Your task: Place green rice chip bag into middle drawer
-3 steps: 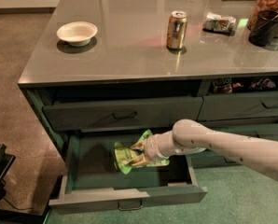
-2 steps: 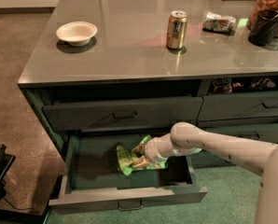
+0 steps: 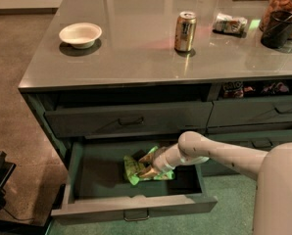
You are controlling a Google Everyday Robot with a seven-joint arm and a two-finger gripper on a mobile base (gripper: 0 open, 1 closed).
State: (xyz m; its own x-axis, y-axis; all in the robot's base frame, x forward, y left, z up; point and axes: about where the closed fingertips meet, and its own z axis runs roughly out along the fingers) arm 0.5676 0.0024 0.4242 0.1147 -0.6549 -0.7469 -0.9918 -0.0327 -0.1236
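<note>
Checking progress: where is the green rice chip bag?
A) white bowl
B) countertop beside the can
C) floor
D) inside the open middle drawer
D: the green rice chip bag lies in the open middle drawer, with the claw at it inside the drawer.

— The countertop [image 3: 136,53] looks glossy and smooth, mirroring the shiny metal can [image 3: 185,31]. The white bowl [image 3: 80,34] is matt.
— And the green rice chip bag [image 3: 132,166]?
— Crinkly, shiny film. The middle drawer [image 3: 136,208] is matt and painted. The gripper [image 3: 149,170] sits inside it at the bag, on an arm [image 3: 224,153] of smooth pale plastic.
</note>
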